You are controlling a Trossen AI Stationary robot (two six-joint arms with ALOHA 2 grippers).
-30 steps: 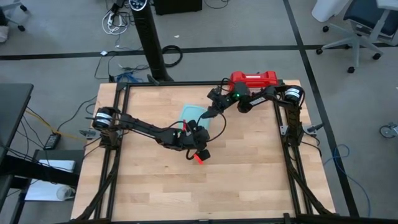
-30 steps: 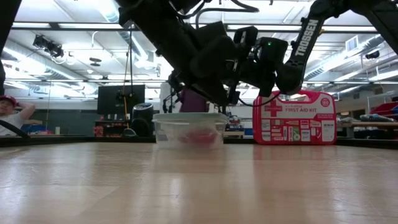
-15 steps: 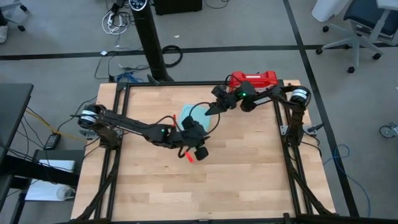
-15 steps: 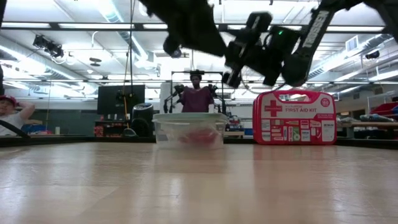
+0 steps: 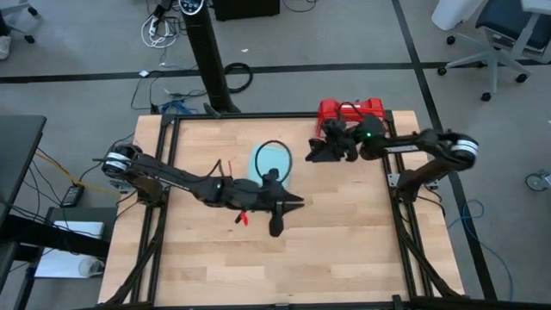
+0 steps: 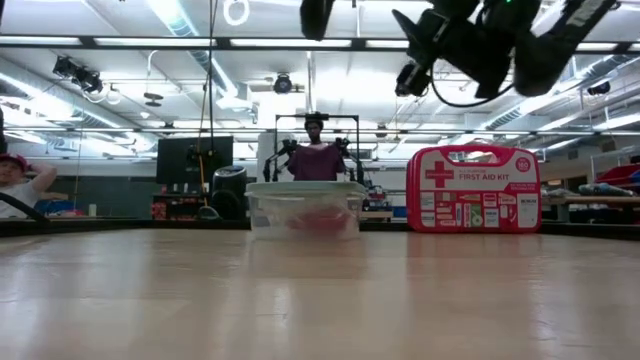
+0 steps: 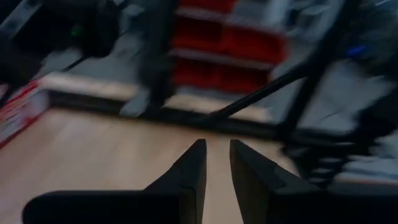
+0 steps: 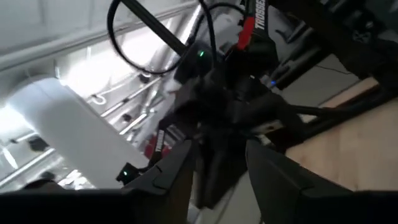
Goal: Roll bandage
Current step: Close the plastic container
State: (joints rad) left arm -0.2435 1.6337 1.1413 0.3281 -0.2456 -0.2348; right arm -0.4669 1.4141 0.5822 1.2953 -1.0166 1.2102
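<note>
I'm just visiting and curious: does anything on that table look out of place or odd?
Nothing looks spilled or broken. The red bandage sits inside the clear container, and the first-aid case stands upright beside it.

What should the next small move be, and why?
Probably draw both arms back from the container toward their own sides. The bandage lies inside the container, the right gripper is nearest, and both it and the left gripper hang open and empty.
</note>
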